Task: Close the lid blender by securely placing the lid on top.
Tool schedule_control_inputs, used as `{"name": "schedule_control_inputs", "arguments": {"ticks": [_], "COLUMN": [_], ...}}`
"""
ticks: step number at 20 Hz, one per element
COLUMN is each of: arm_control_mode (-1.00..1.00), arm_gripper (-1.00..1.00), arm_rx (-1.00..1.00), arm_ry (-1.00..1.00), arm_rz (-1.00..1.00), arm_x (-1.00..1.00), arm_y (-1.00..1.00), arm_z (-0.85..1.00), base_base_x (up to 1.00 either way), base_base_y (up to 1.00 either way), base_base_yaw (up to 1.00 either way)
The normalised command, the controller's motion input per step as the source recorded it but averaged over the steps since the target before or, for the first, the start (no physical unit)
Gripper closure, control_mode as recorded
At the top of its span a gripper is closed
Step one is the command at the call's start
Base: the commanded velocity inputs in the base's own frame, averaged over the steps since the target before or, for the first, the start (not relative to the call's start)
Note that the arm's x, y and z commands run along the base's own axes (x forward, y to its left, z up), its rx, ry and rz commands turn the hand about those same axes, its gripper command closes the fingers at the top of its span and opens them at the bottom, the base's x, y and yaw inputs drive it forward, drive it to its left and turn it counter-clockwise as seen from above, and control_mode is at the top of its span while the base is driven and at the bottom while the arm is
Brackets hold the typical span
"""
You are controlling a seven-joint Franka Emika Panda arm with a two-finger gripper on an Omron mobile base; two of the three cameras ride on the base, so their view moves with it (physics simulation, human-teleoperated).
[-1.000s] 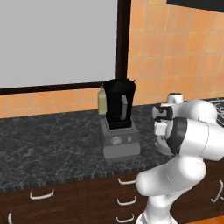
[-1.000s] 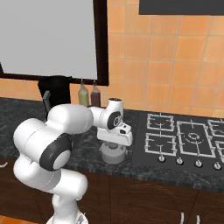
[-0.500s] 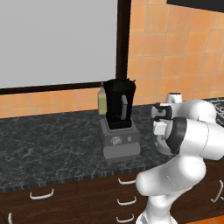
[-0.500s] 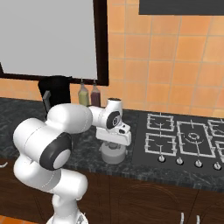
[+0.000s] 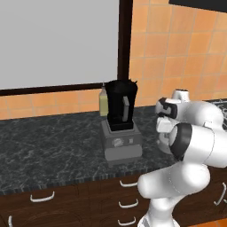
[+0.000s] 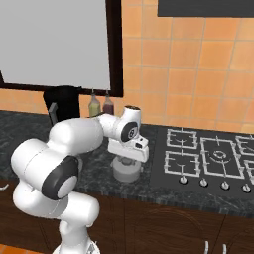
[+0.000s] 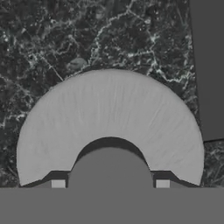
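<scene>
The light-grey round lid [image 7: 109, 113] is lifted just off the dark stone counter, its raised knob [image 7: 110, 170] at the bottom middle of the hand view. My gripper [image 7: 110, 183] points straight down at it, closed on the knob, with one fingertip [image 7: 58, 183] on each side. From the right base view, the gripper [image 6: 128, 158] hangs just over the lid [image 6: 126, 171]. The dark blender jar [image 5: 120, 106] stands uncovered on its grey base [image 5: 122, 142], to the left of the gripper [image 5: 164, 133] and lid [image 5: 163, 145]. My arm partly hides the blender [image 6: 62, 101].
A pale yellowish bottle [image 5: 103, 101] stands behind the blender; two bottles [image 6: 94, 105] stand by the wall. The gas hob [image 6: 208, 156] lies right of the lid, its dark edge [image 7: 210, 65] close by. Drawers [image 5: 44, 195] sit below the counter front.
</scene>
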Motion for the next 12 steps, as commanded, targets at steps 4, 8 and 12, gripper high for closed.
{"name": "schedule_control_inputs", "arguments": {"ticks": [4,8,12], "arm_control_mode": [-1.00,-1.00,-1.00], "arm_gripper": [1.00,1.00,1.00], "arm_rx": [0.16,0.09,0.04], "arm_ry": [-0.18,-0.26,-0.33], "arm_rz": [-0.04,-0.14,-0.19], "arm_x": [0.00,0.00,0.00], "arm_y": [0.00,0.22,0.30], "arm_z": [1.00,1.00,1.00], "base_base_x": [0.00,0.00,0.00], "base_base_y": [0.00,0.00,0.00], "base_base_yaw": [0.00,0.00,0.00]}}
